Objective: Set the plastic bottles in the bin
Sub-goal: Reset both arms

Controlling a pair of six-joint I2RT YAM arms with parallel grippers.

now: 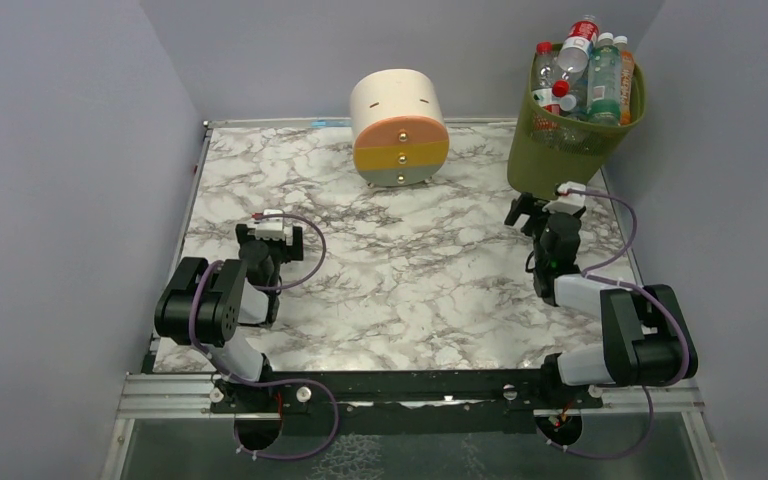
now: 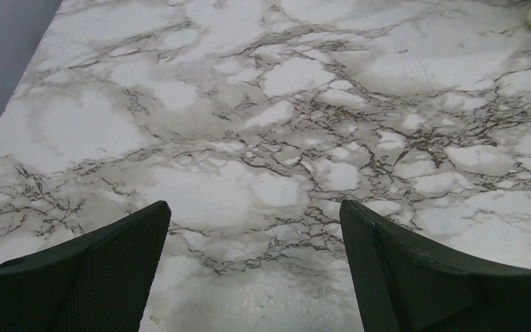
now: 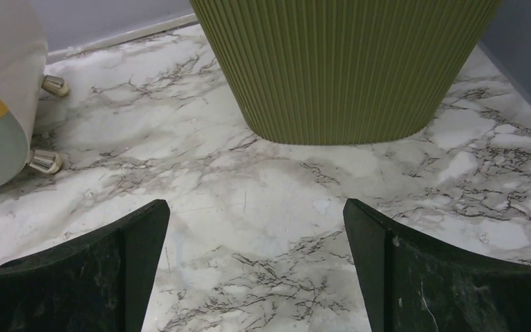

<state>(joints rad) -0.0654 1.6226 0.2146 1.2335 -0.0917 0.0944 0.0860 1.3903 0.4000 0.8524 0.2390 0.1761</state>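
All the plastic bottles [image 1: 585, 70] in view are piled in the green bin [image 1: 560, 150] at the far right corner of the table [image 1: 410, 260]. The heap rises above the rim, with a red-capped bottle on top. No bottle shows outside the bin in any view.

The left end effector [image 1: 270, 230] hangs over bare marble on the left with its jaws spread wide and nothing between them, as the left wrist view [image 2: 256, 221] confirms. The right end effector [image 1: 540, 207] sits low just in front of the bin, also spread and empty, and the bin's ribbed wall [image 3: 346, 69] shows in the upper middle of its wrist view. The round drawer unit [image 1: 400, 130] stands apart to the left.

The collecting step looks finished, so the job appears to be at its end. Any next move calls for no grasp. The right arm should draw back without nudging the bin, since the topmost bottles look loosely perched. A stray bottle could be hidden behind the drawer unit, but that cannot be told.
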